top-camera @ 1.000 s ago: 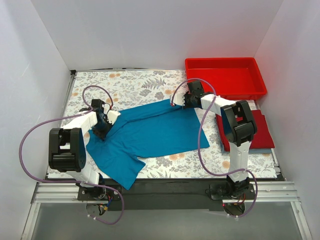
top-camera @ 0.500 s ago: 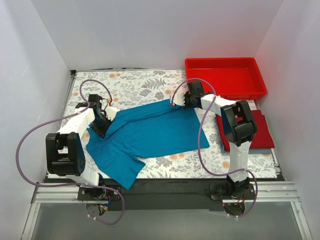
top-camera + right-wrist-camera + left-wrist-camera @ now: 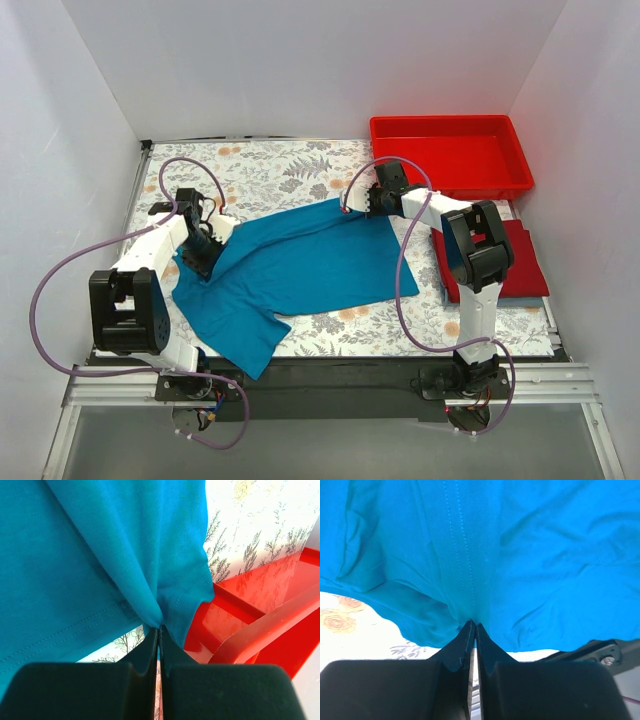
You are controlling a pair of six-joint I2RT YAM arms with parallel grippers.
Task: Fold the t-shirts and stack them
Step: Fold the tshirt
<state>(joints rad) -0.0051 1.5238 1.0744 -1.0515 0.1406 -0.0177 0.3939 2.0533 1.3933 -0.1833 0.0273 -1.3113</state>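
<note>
A teal-blue t-shirt [image 3: 300,265] lies spread across the middle of the flowered table. My left gripper [image 3: 203,247] is shut on its left edge, the cloth pinched between the fingertips in the left wrist view [image 3: 474,625]. My right gripper [image 3: 367,203] is shut on its far right corner, the hem bunched at the fingertips in the right wrist view [image 3: 160,626]. A folded red t-shirt [image 3: 525,260] lies at the right edge on top of a bluish one [image 3: 528,297] that barely shows.
A rigid red plastic tray [image 3: 450,155] stands at the back right, just beyond my right gripper; its rim shows in the right wrist view [image 3: 260,625]. White walls enclose the table on three sides.
My left gripper has lifted the pinched cloth a little, and the left arm has shifted with it. The right arm has not moved.
</note>
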